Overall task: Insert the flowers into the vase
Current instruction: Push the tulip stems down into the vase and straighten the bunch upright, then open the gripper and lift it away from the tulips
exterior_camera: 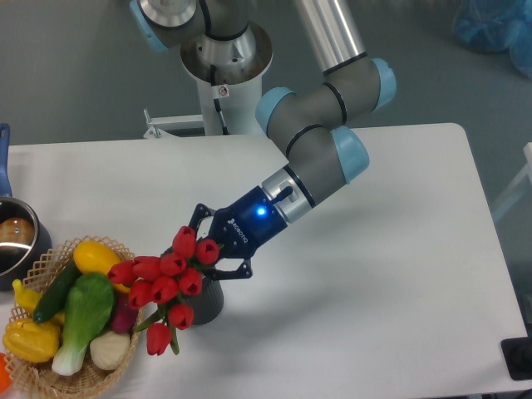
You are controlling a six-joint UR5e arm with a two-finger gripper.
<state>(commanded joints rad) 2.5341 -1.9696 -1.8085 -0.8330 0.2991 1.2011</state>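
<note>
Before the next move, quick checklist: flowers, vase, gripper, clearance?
1. Flowers over the vase: ok, the red heads cover its mouth.
2. Stems inside the mouth: cannot tell, hidden by heads and leaves.
3. Gripper state: cannot tell, fingertips are behind the blooms.
4. Vase upright on the table: ok, it looks upright.
5. Clearance to the wicker basket: not ok, the lowest heads hang right by its rim.
6. Metal pot: ok, well off to the side.

One fixed camera looks down at the table (374, 274) from the front.
</note>
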